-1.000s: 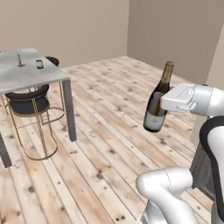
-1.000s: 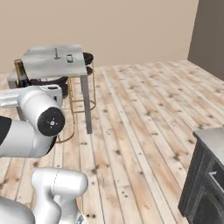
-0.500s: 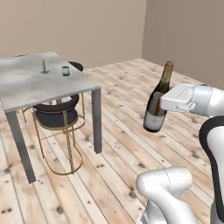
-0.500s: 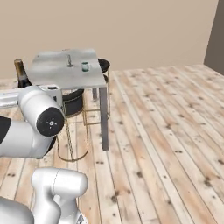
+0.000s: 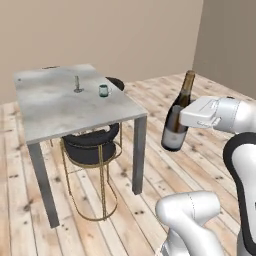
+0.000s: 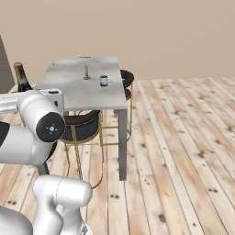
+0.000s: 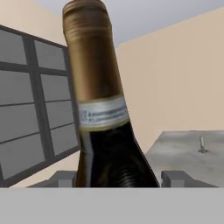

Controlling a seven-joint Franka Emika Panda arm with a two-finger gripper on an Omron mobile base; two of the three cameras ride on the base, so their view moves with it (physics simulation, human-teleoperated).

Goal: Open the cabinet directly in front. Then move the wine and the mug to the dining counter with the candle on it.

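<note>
Wooden plank flooring runs under us toward the dining counter, whose marble top stands on thin grey legs with a dark round stool tucked beneath it. On that top we see the candle and, just beside it, the mug, already set down. Our gripper is closed on the wine, holding it about the shoulder, well clear of the floor; the bottle's long axis leans a little, neck up. In the hand view the wine rises between the two finger tips, with the slab and the candle beyond it to the right. What matters for the next move is that the counter lies ahead and to the left of the bottle, well apart from it, its top at roughly the height of the bottle's base. We judge that the base must close in further before the arm can lower the bottle onto bare marble beside the mug.
</note>
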